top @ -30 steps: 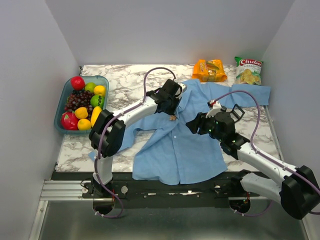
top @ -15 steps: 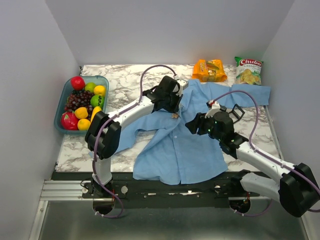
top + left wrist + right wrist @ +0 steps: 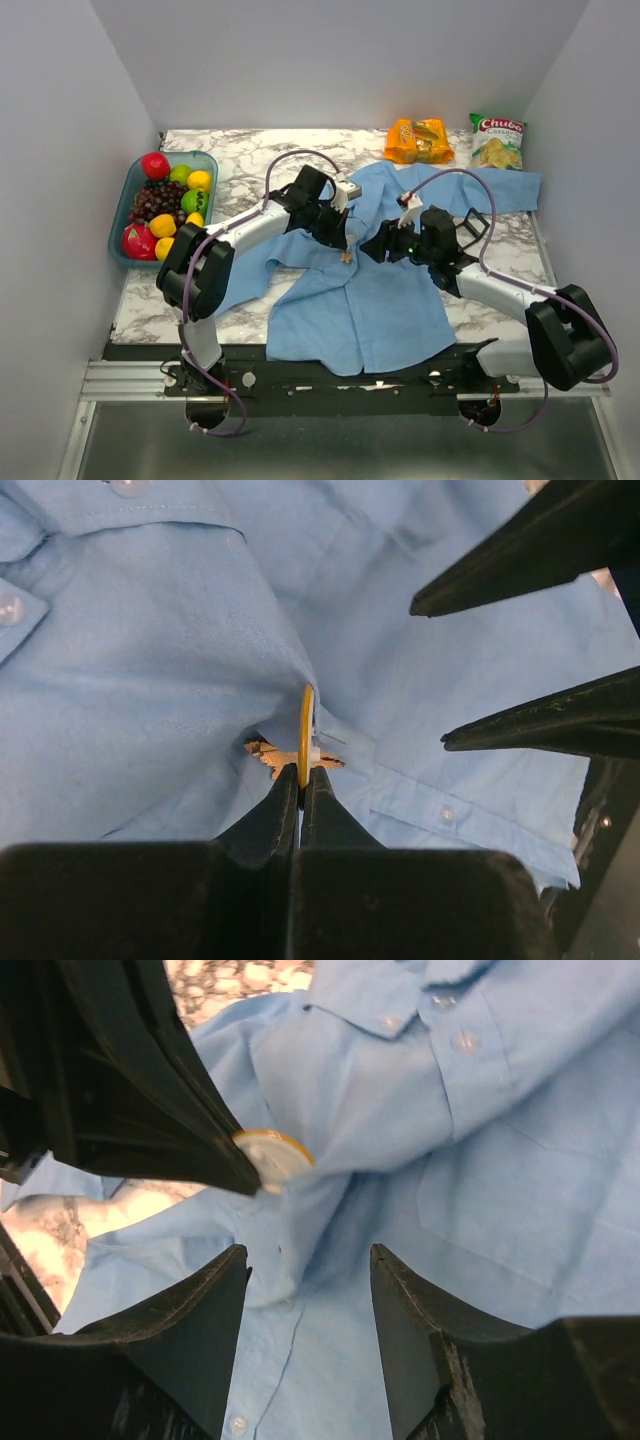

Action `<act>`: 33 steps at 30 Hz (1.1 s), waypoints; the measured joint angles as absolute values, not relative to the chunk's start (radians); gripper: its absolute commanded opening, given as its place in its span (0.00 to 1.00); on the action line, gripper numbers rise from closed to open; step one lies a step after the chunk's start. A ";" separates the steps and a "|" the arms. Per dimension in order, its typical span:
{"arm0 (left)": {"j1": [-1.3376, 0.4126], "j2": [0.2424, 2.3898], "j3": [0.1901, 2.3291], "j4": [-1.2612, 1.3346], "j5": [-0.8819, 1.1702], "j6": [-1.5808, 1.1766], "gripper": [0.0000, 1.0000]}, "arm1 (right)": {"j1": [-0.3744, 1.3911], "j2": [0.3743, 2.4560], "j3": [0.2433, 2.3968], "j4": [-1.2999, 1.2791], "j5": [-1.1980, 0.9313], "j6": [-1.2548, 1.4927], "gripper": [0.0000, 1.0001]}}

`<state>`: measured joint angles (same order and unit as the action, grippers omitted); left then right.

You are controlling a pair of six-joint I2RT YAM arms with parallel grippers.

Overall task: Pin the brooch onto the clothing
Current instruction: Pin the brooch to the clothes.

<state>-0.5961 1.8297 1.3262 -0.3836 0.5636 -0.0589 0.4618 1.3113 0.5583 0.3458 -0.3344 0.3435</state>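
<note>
Marble table (image 3: pixel 250 150) holds the shirt (image 3: pixel 370 300); left gripper (image 3: pixel 300 772) pinches the brooch (image 3: pixel 305 720) into a fold (pinning step, I think), right gripper (image 3: pixel 308 1256) stands open. Next it should probably brace the shirt.

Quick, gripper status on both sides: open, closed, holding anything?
Left gripper: closed on the brooch, at a raised fold of the shirt.
Right gripper: open, holding nothing, jaws just short of that fold.

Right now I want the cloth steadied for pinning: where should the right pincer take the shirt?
Probably the raised fold of the shirt beside the brooch, from the side opposite the left pincer: the cloth bunches into a ridge there, just ahead of the right pincer's open jaws.
</note>
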 measured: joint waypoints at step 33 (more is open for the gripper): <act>-0.529 1.880 1.262 -0.384 0.902 0.077 0.00 | 0.470 1.555 0.648 0.420 -0.599 0.168 0.52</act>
